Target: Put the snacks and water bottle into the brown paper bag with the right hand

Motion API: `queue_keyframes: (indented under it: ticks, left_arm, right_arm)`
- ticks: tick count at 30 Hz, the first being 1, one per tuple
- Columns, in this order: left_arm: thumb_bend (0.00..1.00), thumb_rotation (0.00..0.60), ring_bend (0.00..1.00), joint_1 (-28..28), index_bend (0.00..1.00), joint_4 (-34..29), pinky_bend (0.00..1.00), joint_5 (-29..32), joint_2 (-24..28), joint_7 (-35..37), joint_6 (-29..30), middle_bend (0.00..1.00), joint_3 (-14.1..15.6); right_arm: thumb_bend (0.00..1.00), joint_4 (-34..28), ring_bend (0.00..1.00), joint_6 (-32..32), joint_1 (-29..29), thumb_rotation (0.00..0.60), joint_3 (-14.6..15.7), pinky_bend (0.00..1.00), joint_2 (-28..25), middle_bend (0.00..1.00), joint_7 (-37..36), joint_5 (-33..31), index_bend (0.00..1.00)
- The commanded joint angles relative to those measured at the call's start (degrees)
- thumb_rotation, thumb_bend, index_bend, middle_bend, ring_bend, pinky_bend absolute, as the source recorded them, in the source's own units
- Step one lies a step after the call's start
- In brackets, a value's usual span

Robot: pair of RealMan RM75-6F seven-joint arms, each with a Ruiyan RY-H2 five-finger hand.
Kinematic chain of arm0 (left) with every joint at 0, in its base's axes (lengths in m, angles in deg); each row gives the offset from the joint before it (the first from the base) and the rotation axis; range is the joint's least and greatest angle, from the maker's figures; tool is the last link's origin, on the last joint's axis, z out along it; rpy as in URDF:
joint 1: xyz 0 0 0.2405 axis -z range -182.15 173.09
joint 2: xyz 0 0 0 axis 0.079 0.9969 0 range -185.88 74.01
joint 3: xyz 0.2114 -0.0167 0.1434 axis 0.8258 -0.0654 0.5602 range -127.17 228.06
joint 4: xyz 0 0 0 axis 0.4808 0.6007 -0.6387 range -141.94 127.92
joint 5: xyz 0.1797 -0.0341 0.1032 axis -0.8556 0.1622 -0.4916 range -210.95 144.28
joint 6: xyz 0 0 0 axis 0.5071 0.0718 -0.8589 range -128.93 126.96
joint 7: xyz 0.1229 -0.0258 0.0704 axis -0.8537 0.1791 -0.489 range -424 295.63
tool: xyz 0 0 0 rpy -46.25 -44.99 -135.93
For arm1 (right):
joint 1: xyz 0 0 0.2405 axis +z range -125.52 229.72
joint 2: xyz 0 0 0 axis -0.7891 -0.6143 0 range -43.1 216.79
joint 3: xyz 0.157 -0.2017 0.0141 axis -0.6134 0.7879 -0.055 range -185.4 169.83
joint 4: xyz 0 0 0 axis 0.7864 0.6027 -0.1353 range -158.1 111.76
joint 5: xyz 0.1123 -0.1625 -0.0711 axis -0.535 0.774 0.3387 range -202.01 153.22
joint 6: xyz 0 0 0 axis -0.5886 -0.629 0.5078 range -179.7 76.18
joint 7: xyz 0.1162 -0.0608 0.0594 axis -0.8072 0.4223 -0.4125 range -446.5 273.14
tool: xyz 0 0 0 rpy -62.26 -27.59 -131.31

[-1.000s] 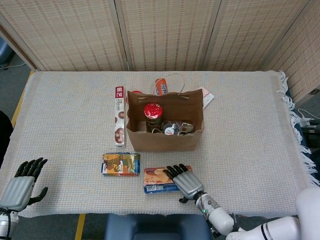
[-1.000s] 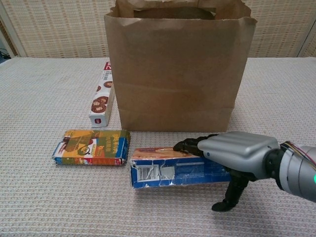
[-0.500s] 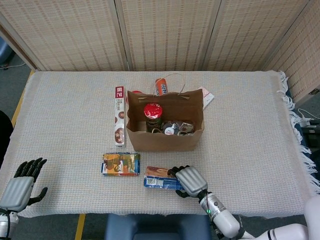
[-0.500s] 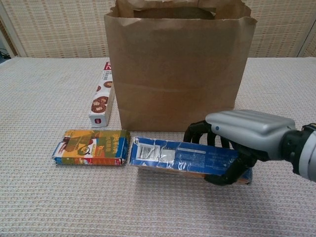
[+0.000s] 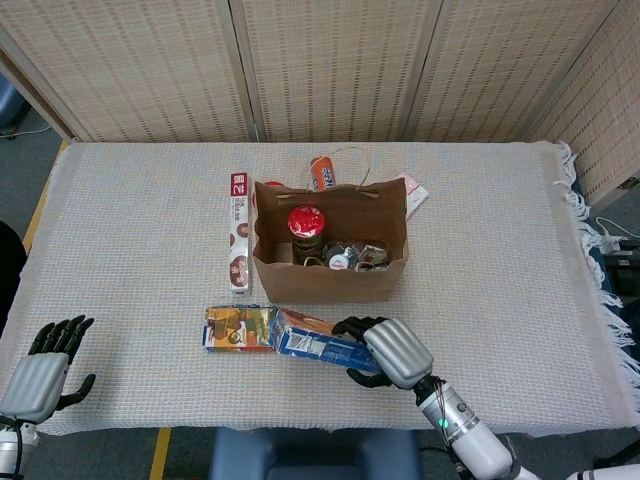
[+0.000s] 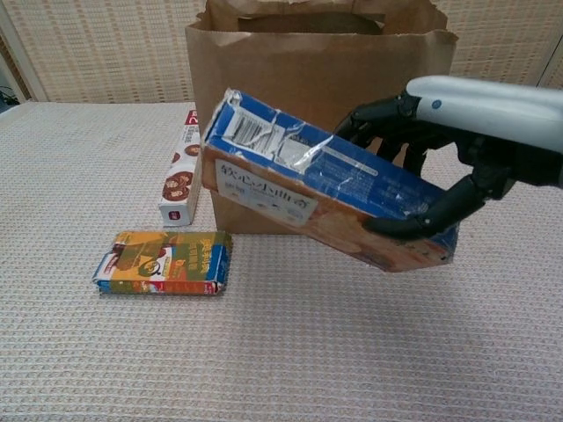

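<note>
Blue snack box [image 6: 325, 198] off the table, in the air in front of the brown paper bag [image 6: 290, 132]. Tilted: far end up and toward the robot's left, near end lower, inside the right hand [image 6: 440, 167]. Thumb under the lower face, other fingers over the top; a firm clamp near one end, most of the box sticking out past the fingers.

Long axis runs across the front of the bag, not into it. In the head view the box [image 5: 315, 340] sits below the bag's front wall [image 5: 330, 280], and the mouth is above and behind that wall. My reading: the box must rise over the front rim and probably turn end-down before it can drop in.

Inside the bag: a bottle with a red cap [image 5: 306, 222] on the left, some small wrapped items [image 5: 352, 256] beside it. Free room looks tight; the right side of the bag seems the better slot.

Beside the held box, just to its left on the cloth, a yellow-and-orange snack pack [image 6: 164, 262] lies flat, likely next. Its right end lies under the raised end of the box in the head view; cannot tell if they touch. A long narrow biscuit box [image 5: 238, 243] lies along the bag's left side. An orange can [image 5: 321, 172] lies behind the bag.

Left hand [image 5: 40, 375] at the near left corner, fingers spread, holding nothing, well apart from everything.
</note>
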Motion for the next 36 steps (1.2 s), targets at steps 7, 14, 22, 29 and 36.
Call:
queue_keyframes:
  ticks: [7, 14, 22, 29, 36]
  left_arm:
    - [0.37, 0.6, 0.0, 0.1, 0.0, -0.1, 0.02, 0.7, -0.1, -0.5, -0.2, 0.0, -0.2]
    - [0.37, 0.6, 0.0, 0.0, 0.0, 0.0, 0.02, 0.3, 0.0, -0.2, 0.0, 0.0, -0.1]
    - [0.37, 0.6, 0.0, 0.0, 0.0, -0.1, 0.02, -0.3, 0.1, 0.0, 0.1, 0.0, 0.1]
    - [0.37, 0.6, 0.0, 0.1, 0.0, -0.1, 0.02, -0.3, 0.3, 0.5, -0.2, 0.0, 0.2]
    - [0.37, 0.6, 0.0, 0.2, 0.0, 0.0, 0.02, -0.5, 0.4, 1.1, -0.4, 0.0, 0.2]
  right_arm:
    - [0.55, -6.2, 0.68, -3.7, -1.1, 0.6, -7.0, 0.85, -1.7, 0.64, -7.0, 8.0, 0.76]
    - [0.55, -5.5, 0.68, -8.8, -0.7, 0.6, -16.0, 0.85, -0.8, 0.64, -5.6, 6.1, 0.76]
    - [0.55, 1.7, 0.68, -9.2, 3.0, 0.6, -26.5, 0.85, -0.8, 0.64, -3.7, -5.7, 0.76]
    - [0.55, 9.1, 0.68, -7.6, 6.0, 0.6, -29.6, 0.85, 0.8, 0.64, -1.9, -13.8, 0.76]
    - [0.55, 13.5, 0.68, -5.2, 8.2, 0.6, -27.7, 0.85, 4.3, 0.64, -2.4, -15.0, 0.74]
